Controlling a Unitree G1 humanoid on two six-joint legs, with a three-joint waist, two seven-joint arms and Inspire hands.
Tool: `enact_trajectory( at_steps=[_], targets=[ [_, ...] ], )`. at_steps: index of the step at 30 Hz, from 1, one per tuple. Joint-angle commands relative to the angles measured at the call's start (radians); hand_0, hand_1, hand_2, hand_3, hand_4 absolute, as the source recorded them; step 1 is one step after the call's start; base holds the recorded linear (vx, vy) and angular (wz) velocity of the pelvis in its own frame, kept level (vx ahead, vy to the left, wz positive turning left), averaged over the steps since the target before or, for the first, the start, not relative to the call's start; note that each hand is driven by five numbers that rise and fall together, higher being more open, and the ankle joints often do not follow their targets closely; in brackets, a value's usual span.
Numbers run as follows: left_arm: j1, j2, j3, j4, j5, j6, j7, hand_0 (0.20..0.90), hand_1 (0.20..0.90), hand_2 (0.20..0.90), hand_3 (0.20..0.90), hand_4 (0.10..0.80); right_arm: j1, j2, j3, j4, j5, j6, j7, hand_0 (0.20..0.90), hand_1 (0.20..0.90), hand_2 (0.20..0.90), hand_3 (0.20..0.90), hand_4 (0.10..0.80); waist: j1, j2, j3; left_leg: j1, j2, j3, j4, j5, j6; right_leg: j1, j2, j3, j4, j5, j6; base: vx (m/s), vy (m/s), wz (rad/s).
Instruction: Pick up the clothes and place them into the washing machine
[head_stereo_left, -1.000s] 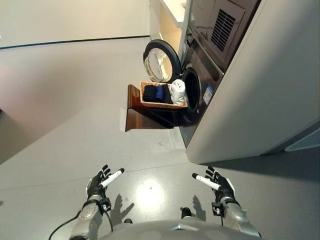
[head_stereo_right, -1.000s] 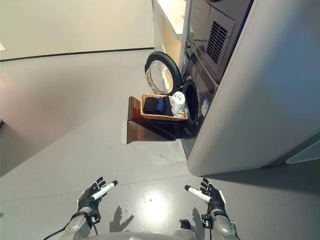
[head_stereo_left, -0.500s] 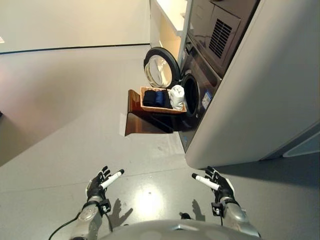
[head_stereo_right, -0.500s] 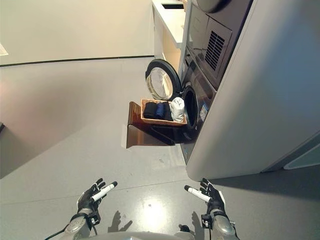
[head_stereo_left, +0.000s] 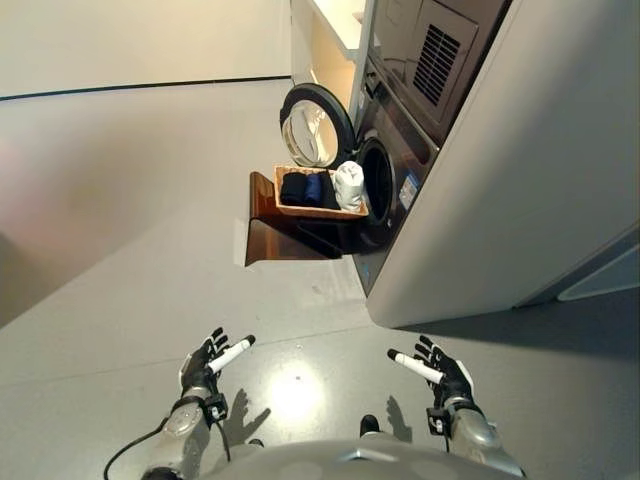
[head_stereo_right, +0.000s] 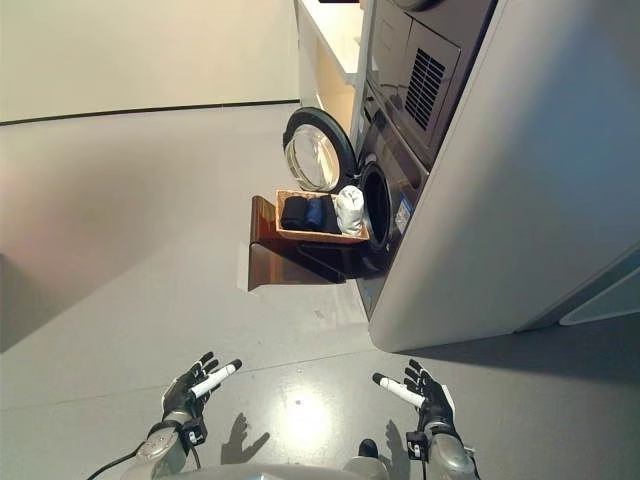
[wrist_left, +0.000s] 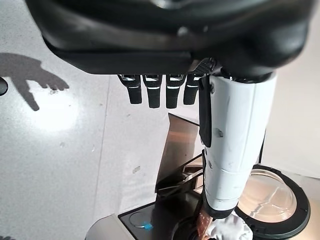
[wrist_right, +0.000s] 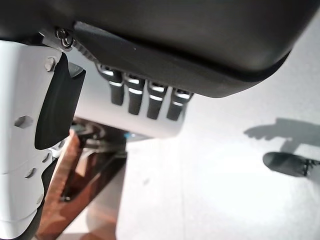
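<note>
The approach is in hand: the left hand and right hand hang empty, fingers spread, well short of the basket of clothes. Next, the robot must close in on the basket beside the washing machine, whose door stands open.

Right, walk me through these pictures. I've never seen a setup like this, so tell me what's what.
This is a humanoid robot looking down at a grey floor. The two wide pictures come from cameras in its head, side by side. The two close-up pictures come from cameras on its wrists, so each is mostly filled by that arm's own dark hand.

The left robot hand and the right robot hand are both open and hold nothing.

Ahead stands a washing machine with its round door swung open. Before it, a wooden stand carries a basket holding rolled clothes: dark and blue ones and a white one. Nothing has been picked up yet.
</note>
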Motion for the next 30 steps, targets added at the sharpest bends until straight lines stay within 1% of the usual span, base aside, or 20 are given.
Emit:
enact_trajectory(
  at_steps=[1, 3, 6, 8, 9, 10, 11, 13, 14, 17, 18, 19, 20, 22, 23, 24, 26, 28, 29, 30],
  targets=[
    [-0.066, 0.043, 0.043, -0.029, 0.011, -0.05, -0.007, 0.9, 0.9, 0.9, 0.9, 0.8, -0.061, -0.027, -0.046, -0.044, 0.013, -0.057, -0.004, 0.9, 0.9, 0.9, 0.9, 0.8, -0.001, -0.006, -0.003, -0.073, -0.026, 0.042, 0.075, 0.004, -0.002, 0.01, -0.059, 0.02, 0.185, -0.056, 0.042, 0.047, 0.189, -0.06],
    [-0.061, 0.045, 0.05, -0.044, 0.011, -0.048, -0.008, 0.9, 0.9, 0.9, 0.9, 0.8, -0.059, -0.023, -0.052, -0.036, 0.022, -0.055, -0.003, 0.9, 0.9, 0.9, 0.9, 0.8, 0.001, -0.007, 0.004, -0.063, -0.05, 0.046, 0.085, -0.012, 0.018, -0.015, -0.085, 0.043, 0.262, -0.025, 0.046, 0.056, 0.208, -0.08],
    [-0.063, 0.055, 0.062, -0.049, 0.02, -0.044, -0.006, 0.9, 0.9, 0.9, 0.9, 0.8, -0.054, -0.024, -0.059, -0.037, 0.038, -0.055, 0.003, 0.9, 0.9, 0.9, 0.9, 0.8, -0.007, -0.002, 0.02, -0.045, -0.081, 0.027, 0.103, -0.029, 0.044, -0.059, -0.102, 0.08, 0.392, 0.055, 0.016, 0.059, 0.197, -0.04],
    [-0.064, 0.067, 0.07, -0.059, 0.02, -0.044, -0.002, 0.9, 0.9, 0.9, 0.9, 0.8, -0.053, -0.028, -0.056, -0.04, 0.041, -0.055, 0.007, 0.9, 0.9, 0.9, 0.9, 0.8, -0.014, 0.007, 0.036, -0.024, -0.092, 0.013, 0.104, -0.034, 0.069, -0.106, -0.093, 0.097, 0.489, 0.085, -0.009, 0.055, 0.173, 0.1],
    [-0.064, 0.067, 0.07, -0.059, 0.02, -0.043, -0.003, 0.9, 0.9, 0.9, 0.9, 0.8, -0.054, -0.028, -0.056, -0.04, 0.041, -0.055, 0.007, 0.9, 0.9, 0.9, 0.9, 0.8, -0.013, 0.007, 0.036, -0.024, -0.092, 0.015, 0.105, -0.035, 0.069, -0.109, -0.093, 0.1, 0.492, 0.083, -0.009, 0.066, 0.176, 0.14],
    [-0.06, 0.073, 0.083, -0.06, 0.02, -0.04, 0.002, 0.9, 0.9, 0.9, 0.9, 0.8, -0.052, -0.025, -0.051, -0.042, 0.038, -0.055, 0.006, 0.9, 0.9, 0.9, 0.9, 0.8, -0.01, 0.017, 0.05, -0.001, -0.098, 0.021, 0.094, -0.042, 0.083, -0.146, -0.095, 0.073, 0.533, 0.071, -0.022, 0.089, 0.129, 0.06],
    [-0.062, 0.074, 0.089, -0.053, 0.017, -0.038, 0.003, 0.9, 0.9, 0.9, 0.9, 0.8, -0.052, -0.025, -0.053, -0.045, 0.042, -0.054, 0.006, 0.9, 0.9, 0.9, 0.9, 0.8, -0.011, 0.02, 0.052, 0.012, -0.097, 0.024, 0.083, -0.047, 0.082, -0.167, -0.092, 0.052, 0.519, 0.054, -0.023, 0.157, 0.121, -0.1],
    [-0.071, 0.07, 0.09, -0.039, 0.008, -0.041, 0.01, 0.9, 0.9, 0.9, 0.9, 0.8, -0.056, -0.027, -0.06, -0.038, 0.052, -0.055, 0.005, 0.9, 0.9, 0.9, 0.9, 0.8, -0.024, 0.018, 0.053, 0.029, -0.097, 0.014, 0.066, -0.056, 0.07, -0.197, -0.069, 0.02, 0.424, 0.034, -0.017, 0.194, -0.049, -0.18],
    [-0.076, 0.067, 0.09, -0.031, 0.001, -0.044, 0.01, 0.9, 0.9, 0.9, 0.9, 0.8, -0.062, -0.027, -0.063, -0.034, 0.062, -0.057, 0.005, 0.9, 0.9, 0.9, 0.9, 0.8, -0.037, 0.01, 0.056, 0.041, -0.102, 0.004, 0.059, -0.063, 0.061, -0.22, -0.063, 0.013, 0.332, 0.044, -0.004, 0.263, -0.117, -0.05],
    [-0.086, 0.066, 0.083, -0.027, 0.001, -0.051, 0.007, 0.9, 0.9, 0.9, 0.9, 0.8, -0.063, -0.028, -0.069, -0.021, 0.068, -0.064, 0.001, 0.9, 0.9, 0.9, 0.9, 0.8, -0.075, 0.003, 0.069, 0.104, -0.092, -0.023, 0.027, -0.09, 0.033, -0.262, -0.041, -0.004, 0.107, 0.131, 0.044, 0.284, -0.091, 0.06],
    [-0.086, 0.066, 0.083, -0.027, 0.001, -0.051, 0.007, 0.9, 0.9, 0.9, 0.9, 0.8, -0.063, -0.029, -0.069, -0.022, 0.068, -0.064, 0.0, 0.9, 0.9, 0.9, 0.9, 0.8, -0.075, 0.009, 0.072, 0.11, -0.085, -0.023, 0.026, -0.094, 0.032, -0.252, -0.034, -0.009, 0.099, 0.133, 0.044, 0.32, -0.059, 0.26],
    [-0.086, 0.064, 0.084, -0.024, 0.009, -0.052, 0.005, 0.9, 0.9, 0.9, 0.9, 0.8, -0.058, -0.023, -0.071, -0.02, 0.06, -0.062, -0.004, 0.9, 0.9, 0.9, 0.9, 0.8, -0.098, 0.003, 0.073, 0.147, -0.073, -0.039, 0.002, -0.101, 0.017, -0.298, -0.01, -0.011, 0.007, 0.173, 0.065, 0.281, -0.054, 0.24],
    [-0.084, 0.062, 0.084, -0.024, 0.009, -0.053, 0.005, 0.9, 0.9, 0.9, 0.9, 0.8, -0.057, -0.022, -0.069, -0.018, 0.056, -0.061, -0.005, 0.9, 0.9, 0.9, 0.9, 0.8, -0.103, 0.004, 0.074, 0.165, -0.066, -0.042, -0.01, -0.107, 0.013, -0.311, 0.005, -0.011, -0.009, 0.174, 0.067, 0.273, -0.054, 0.14],
    [-0.078, 0.059, 0.084, -0.025, 0.008, -0.054, 0.003, 0.9, 0.9, 0.9, 0.9, 0.8, -0.052, -0.021, -0.068, -0.016, 0.052, -0.06, -0.005, 0.9, 0.9, 0.9, 0.9, 0.8, -0.107, 0.003, 0.071, 0.183, -0.061, -0.045, -0.024, -0.112, 0.01, -0.317, 0.018, -0.006, -0.011, 0.181, 0.068, 0.185, -0.063, 0.35],
    [-0.066, 0.053, 0.077, -0.029, 0.005, -0.054, 0.003, 0.9, 0.9, 0.9, 0.9, 0.8, -0.04, -0.018, -0.068, -0.014, 0.045, -0.056, -0.008, 0.9, 0.9, 0.9, 0.9, 0.8, -0.114, -0.009, 0.068, 0.21, -0.061, -0.065, -0.038, -0.117, 0.008, -0.304, 0.021, 0.01, 0.011, 0.221, 0.068, 0.297, -0.132, 0.52],
    [-0.063, 0.048, 0.073, -0.022, 0.002, -0.052, 0.001, 0.9, 0.9, 0.9, 0.9, 0.8, -0.036, -0.017, -0.069, -0.009, 0.045, -0.054, -0.007, 0.9, 0.9, 0.9, 0.9, 0.8, -0.113, -0.013, 0.065, 0.22, -0.058, -0.07, -0.042, -0.118, 0.006, -0.295, 0.018, 0.006, 0.029, 0.233, 0.066, 0.287, -0.156, 0.72],
    [-0.06, 0.038, 0.066, -0.015, -0.011, -0.05, 0.003, 0.9, 0.9, 0.9, 0.9, 0.8, -0.026, -0.012, -0.072, -0.006, 0.049, -0.054, -0.002, 0.9, 0.9, 0.9, 0.9, 0.8, -0.111, -0.006, 0.054, 0.237, -0.032, -0.073, -0.042, -0.106, -0.004, -0.299, 0.034, -0.024, 0.092, 0.176, 0.045, 0.161, -0.136, 0.73],
    [-0.062, 0.031, 0.062, -0.004, -0.026, -0.053, 0.01, 0.9, 0.9, 0.9, 0.9, 0.8, -0.032, -0.014, -0.068, 0.009, 0.065, -0.06, -0.004, 0.9, 0.9, 0.9, 0.9, 0.8, -0.107, 0.001, 0.042, 0.229, -0.008, -0.065, -0.033, -0.099, -0.018, -0.284, 0.048, -0.061, 0.112, 0.145, 0.03, 0.148, -0.175, 0.36],
    [-0.071, 0.029, 0.053, 0.004, -0.032, -0.054, 0.016, 0.9, 0.9, 0.9, 0.9, 0.8, -0.036, -0.02, -0.066, 0.009, 0.079, -0.07, -0.006, 0.9, 0.9, 0.9, 0.9, 0.8, -0.112, 0.01, 0.034, 0.225, 0.008, -0.074, -0.016, -0.093, -0.027, -0.294, 0.061, -0.057, 0.144, 0.119, 0.018, 0.121, -0.141, 0.21],
    [-0.071, 0.028, 0.053, 0.005, -0.032, -0.054, 0.016, 0.9, 0.9, 0.9, 0.9, 0.8, -0.036, -0.021, -0.067, 0.01, 0.079, -0.07, -0.006, 0.9, 0.9, 0.9, 0.9, 0.8, -0.113, 0.012, 0.032, 0.223, 0.011, -0.074, -0.015, -0.094, -0.028, -0.297, 0.062, -0.058, 0.148, 0.116, 0.018, 0.221, -0.178, 0.14]
  ],
)
